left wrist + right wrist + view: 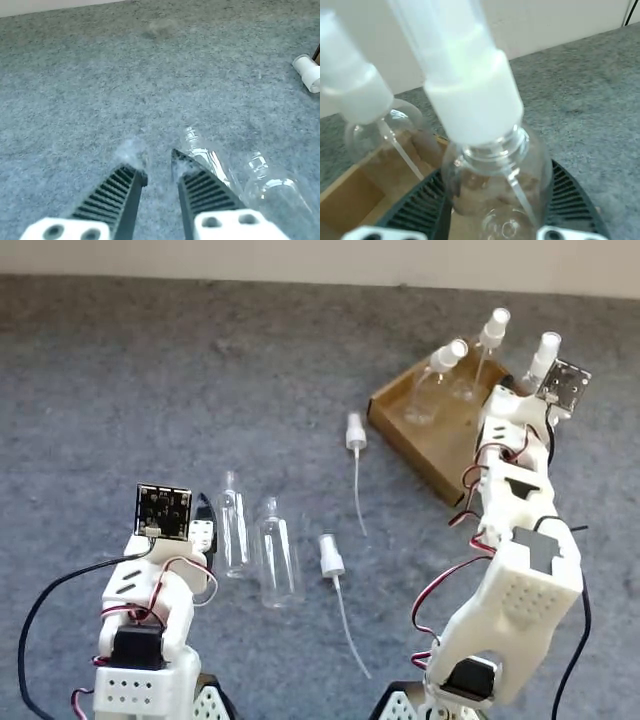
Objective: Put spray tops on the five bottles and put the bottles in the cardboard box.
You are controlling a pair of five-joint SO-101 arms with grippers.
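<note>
Bottle (490, 165) (spray-topped) sits gripped in right hand (496, 212).

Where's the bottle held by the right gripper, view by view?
High view: capped bottle at the far right, at the cardboard box.
Right wrist view: centre, clamped in the right gripper.
Left wrist view: aimed elsewhere, at a lying uncapped bottle.
Shared landmark: the cardboard box, beside it in both.

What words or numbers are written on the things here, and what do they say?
None: there are no words, numbers or signs to read.
The clear plastic bottles, white spray tops and brown cardboard box show no print.
Any marks on the small black circuit board on the left arm are too small to read.
</note>
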